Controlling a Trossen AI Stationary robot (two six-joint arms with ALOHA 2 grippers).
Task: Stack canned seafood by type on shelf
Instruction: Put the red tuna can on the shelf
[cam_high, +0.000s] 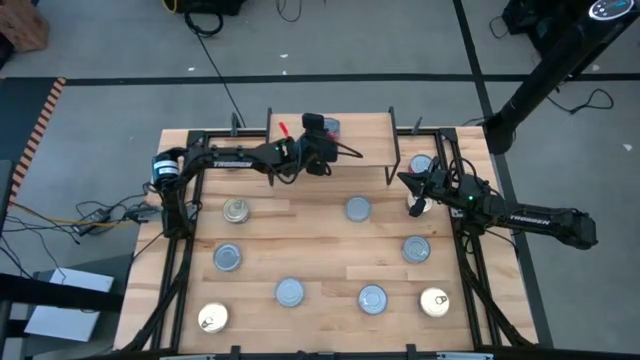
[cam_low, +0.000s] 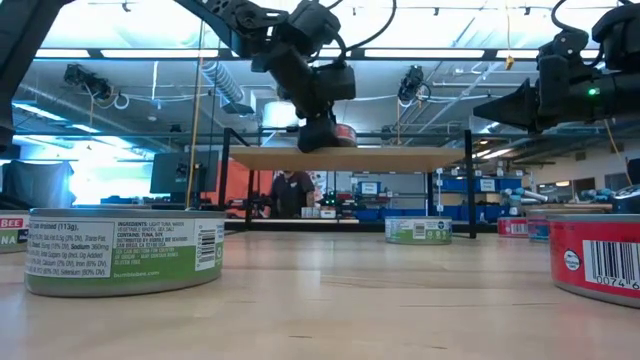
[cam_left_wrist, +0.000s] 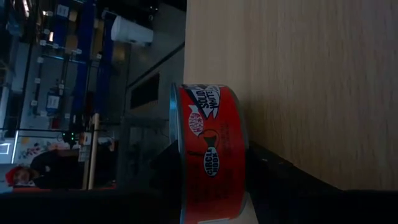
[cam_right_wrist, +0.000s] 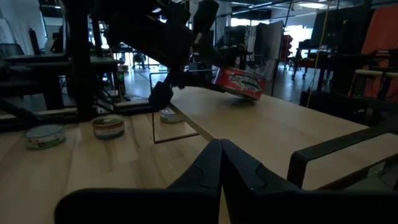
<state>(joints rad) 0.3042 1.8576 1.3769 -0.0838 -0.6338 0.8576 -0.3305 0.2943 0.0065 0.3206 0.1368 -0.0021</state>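
The slatted table (cam_high: 320, 250) carries loose tins, among them a green-labelled tin (cam_low: 125, 250). At its far edge stands the shelf (cam_high: 350, 135), bare but for one red-labelled tin (cam_right_wrist: 241, 83) resting on top. The left gripper (cam_high: 322, 130) pinches that tin; the right gripper (cam_high: 412, 190) hovers beside the shelf, fingers pressed together, empty.

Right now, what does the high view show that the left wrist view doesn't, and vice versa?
High view only: the tins spread over the table, such as a gold-topped tin, and the right end effector beside the shelf, shut. Left wrist only: the print on the held tin's red label. Both: the left end effector over the shelf with that tin.
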